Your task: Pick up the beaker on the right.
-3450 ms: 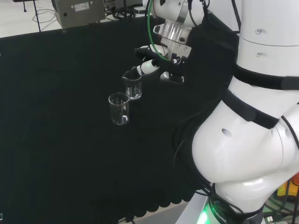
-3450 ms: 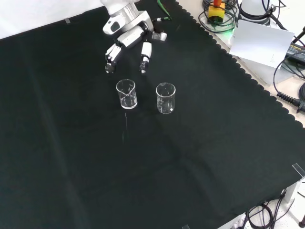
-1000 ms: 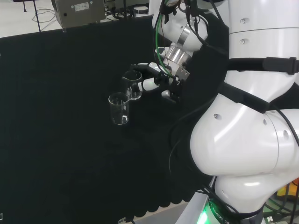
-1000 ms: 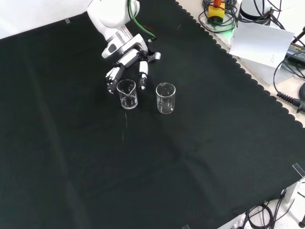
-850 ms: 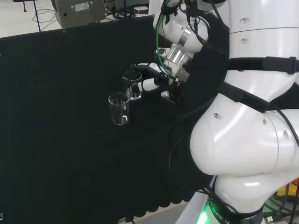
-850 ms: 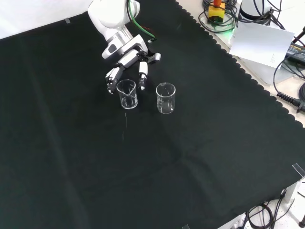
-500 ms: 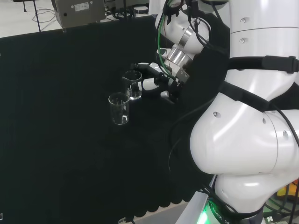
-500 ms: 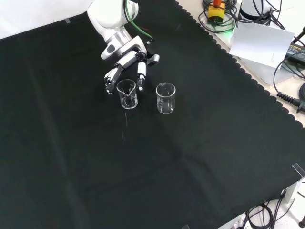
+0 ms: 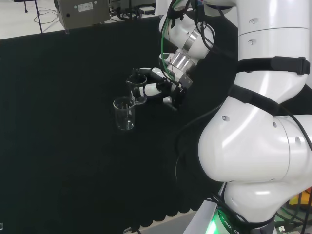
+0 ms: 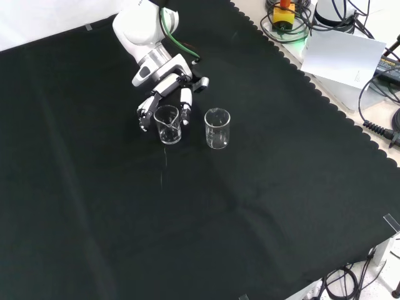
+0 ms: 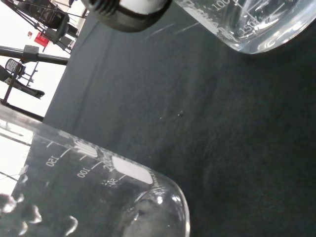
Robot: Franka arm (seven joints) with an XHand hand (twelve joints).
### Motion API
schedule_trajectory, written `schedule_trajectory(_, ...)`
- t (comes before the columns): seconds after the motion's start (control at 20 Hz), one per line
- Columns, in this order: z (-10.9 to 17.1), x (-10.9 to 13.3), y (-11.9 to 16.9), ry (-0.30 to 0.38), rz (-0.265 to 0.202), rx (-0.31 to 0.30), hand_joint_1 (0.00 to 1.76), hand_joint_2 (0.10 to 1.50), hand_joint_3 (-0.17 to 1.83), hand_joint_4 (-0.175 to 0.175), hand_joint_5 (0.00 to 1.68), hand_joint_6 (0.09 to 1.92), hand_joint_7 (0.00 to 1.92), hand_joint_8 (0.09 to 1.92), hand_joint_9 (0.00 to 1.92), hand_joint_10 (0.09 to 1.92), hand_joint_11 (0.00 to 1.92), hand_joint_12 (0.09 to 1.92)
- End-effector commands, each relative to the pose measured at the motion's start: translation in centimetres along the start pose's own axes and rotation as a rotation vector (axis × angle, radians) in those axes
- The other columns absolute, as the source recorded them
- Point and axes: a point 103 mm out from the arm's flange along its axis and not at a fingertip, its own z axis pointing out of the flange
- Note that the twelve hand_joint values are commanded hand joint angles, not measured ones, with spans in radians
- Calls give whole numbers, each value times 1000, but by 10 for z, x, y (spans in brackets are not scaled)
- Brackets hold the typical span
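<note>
— Come down and in since a second ago: hand (image 10: 164, 82), fingers (image 10: 185, 103) spread either side of the beaker (image 10: 167, 124), not yet clamped.
— Standing on the cloth (image 10: 250, 206), left of the second beaker (image 10: 217, 128) in the front view. Ready for closing, probably.
— From the head view, wrapped front and back. From the wrist, graduated glass up close.

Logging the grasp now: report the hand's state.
Hand: fingers on both sides of the beaker, not visibly closed on it; open.
</note>
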Motion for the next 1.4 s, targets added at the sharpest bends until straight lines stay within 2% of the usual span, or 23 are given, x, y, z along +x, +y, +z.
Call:
schedule_trajectory(0.05,-2,-4,-2,58,-3,-40,958,872,-175,-26,509,89,228,621,350,605,0,1377)
schedule_trajectory(0.15,-4,-6,-3,63,-2,-48,966,873,-175,-26,534,103,242,628,369,609,0,1381)
schedule_trajectory(0.25,-4,-6,-2,71,1,-57,984,876,-175,-25,532,216,265,632,406,580,12,1378)
schedule_trajectory(0.4,0,-4,1,88,10,-76,1002,882,-175,-26,454,617,297,642,448,560,28,1379)
schedule_trajectory(0.5,-2,-5,1,106,6,-75,1006,885,-175,-27,418,776,307,649,461,558,32,1380)
schedule_trajectory(0.65,-4,-5,1,109,-2,-68,1040,912,-175,-32,524,1052,392,694,543,571,79,1370)
schedule_trajectory(1.05,1,-2,5,101,-1,-47,1051,920,-175,-35,544,1134,415,714,569,574,99,1370)
schedule_trajectory(1.4,2,-1,9,86,-5,-17,1120,920,-175,-31,397,1141,380,744,569,577,108,1363)
